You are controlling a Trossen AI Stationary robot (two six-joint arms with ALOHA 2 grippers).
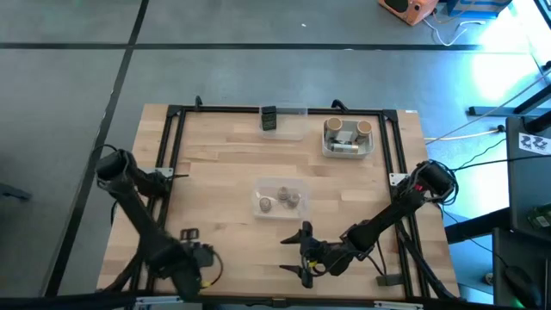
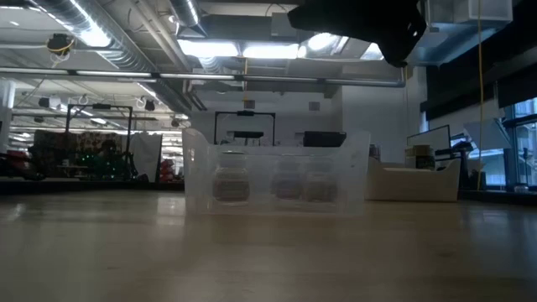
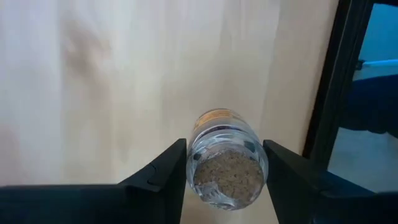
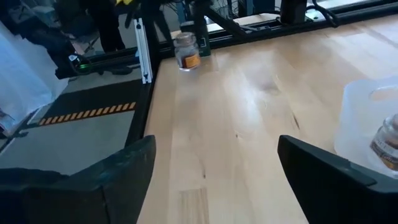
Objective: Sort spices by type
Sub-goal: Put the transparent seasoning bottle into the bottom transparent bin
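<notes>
The left gripper [image 3: 225, 171] closes its jaws on a small clear glass jar [image 3: 225, 163] of tan spice, apparently gripping it; the right gripper [image 4: 214, 171] hovers wide apart.

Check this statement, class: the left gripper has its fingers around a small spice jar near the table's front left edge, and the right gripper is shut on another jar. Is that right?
Not quite. The right gripper is open and holds nothing, as the right wrist view shows. The rest stands: the left gripper has its fingers around the small spice jar.
</notes>
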